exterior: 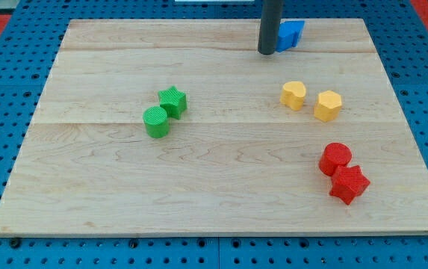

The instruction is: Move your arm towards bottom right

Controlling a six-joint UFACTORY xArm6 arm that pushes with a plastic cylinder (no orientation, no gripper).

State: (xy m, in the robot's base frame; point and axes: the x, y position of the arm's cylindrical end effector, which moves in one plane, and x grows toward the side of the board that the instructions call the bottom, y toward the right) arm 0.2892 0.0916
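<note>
My tip [267,52] sat near the view's top, right of centre, touching or just beside the blue block [290,34]. No jaws on this rig, only a bare rod, so nothing to open or close. Target was the wooden board [199,194]'s bottom-right corner. I judged a straight diagonal would hit 2 yellow blocks, the heart [293,95] and hexagon [328,105], then the red cylinder [336,158] and red star [349,184]. Better to swing wide along the right edge. Green cylinder [155,122] and green star [173,101] were well clear.
</note>
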